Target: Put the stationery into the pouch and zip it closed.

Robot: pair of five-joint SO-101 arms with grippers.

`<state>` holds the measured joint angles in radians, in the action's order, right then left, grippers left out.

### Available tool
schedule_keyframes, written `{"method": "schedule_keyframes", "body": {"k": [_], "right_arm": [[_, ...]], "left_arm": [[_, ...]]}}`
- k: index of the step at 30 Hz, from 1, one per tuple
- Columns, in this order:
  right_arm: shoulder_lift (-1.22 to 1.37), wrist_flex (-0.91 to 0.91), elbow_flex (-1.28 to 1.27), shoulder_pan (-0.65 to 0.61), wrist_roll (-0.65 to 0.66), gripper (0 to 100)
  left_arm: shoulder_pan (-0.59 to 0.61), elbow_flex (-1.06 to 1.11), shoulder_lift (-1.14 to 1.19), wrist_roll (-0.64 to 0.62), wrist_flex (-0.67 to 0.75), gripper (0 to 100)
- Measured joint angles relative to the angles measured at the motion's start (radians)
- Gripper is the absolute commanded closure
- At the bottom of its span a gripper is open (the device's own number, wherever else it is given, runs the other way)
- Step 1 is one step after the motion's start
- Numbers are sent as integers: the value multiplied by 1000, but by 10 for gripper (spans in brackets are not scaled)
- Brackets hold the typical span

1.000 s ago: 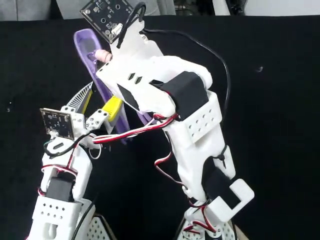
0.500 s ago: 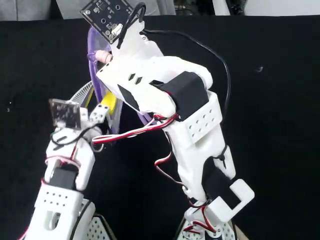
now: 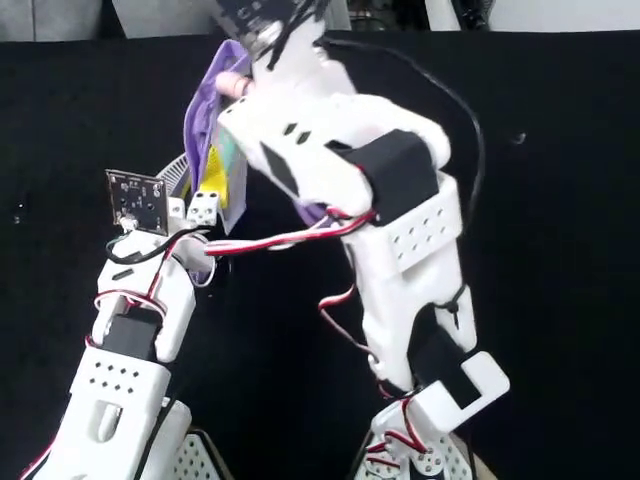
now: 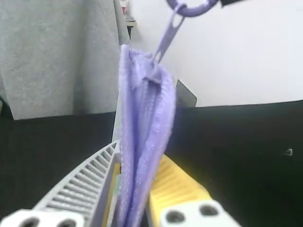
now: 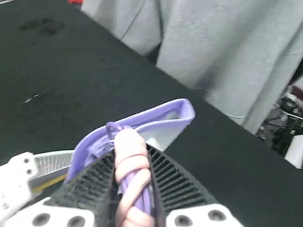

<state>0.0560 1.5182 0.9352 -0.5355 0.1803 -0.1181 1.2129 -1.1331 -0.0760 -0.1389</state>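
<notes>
Both arms are holding the pouch (image 3: pixel 205 110) up off the tabletop (image 3: pixel 540 200), so it is hanging almost on end. The left gripper (image 4: pixel 130 203) is clenching the lower body, with the fabric pinched between its grey ribbed and yellow fingers. The right gripper (image 5: pixel 130 151) is grasping the pink loop (image 5: pixel 128 139) by the zip pull (image 4: pixel 165 35) at the pouch's upper end. Judging from this, loading is probably finished and zipping is under way or nearly done. The slider is sitting close to the top end, and the seam below it is looking shut. How much zip is remaining I cannot tell, and setting the pouch down is also remaining.
</notes>
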Motion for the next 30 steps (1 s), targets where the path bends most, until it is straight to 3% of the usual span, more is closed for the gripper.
{"method": "schedule_keyframes", "body": {"k": [5,13,24,30], "right_arm": [[0,-120,-63,54,0,988],[0,-391,-299,127,2,988],[-5,-608,-491,146,2,988],[-6,-615,-503,146,2,988]], "left_arm": [[-3,-11,0,5,2,973],[-92,21,-26,117,3,973],[-100,219,-416,124,-18,973],[-100,226,-632,124,-186,973]]}}
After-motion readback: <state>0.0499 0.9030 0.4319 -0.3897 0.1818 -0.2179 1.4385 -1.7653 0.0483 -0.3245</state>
